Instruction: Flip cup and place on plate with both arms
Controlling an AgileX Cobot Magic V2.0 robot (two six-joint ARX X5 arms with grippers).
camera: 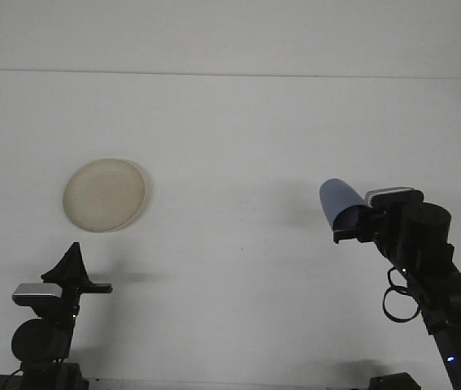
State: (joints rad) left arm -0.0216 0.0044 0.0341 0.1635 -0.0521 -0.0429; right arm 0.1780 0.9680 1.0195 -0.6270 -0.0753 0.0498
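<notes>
Your left claw point(73, 258) sits low, below the plate point(104, 195), and from here you see only a dark pointed outline; whether it is spread or closed cannot be told. The arm under it is cut off by the bottom edge. The plate lies flat on the white bench point(238, 146), with nothing in it. Well to the right of the plate, your right claw point(350, 223) is clamped on the blue cup point(338, 200), held clear above the bench. The cup's lower end is partly hidden by the claw. Its long axis tilts, the free end pointing up and toward the plate side.
</notes>
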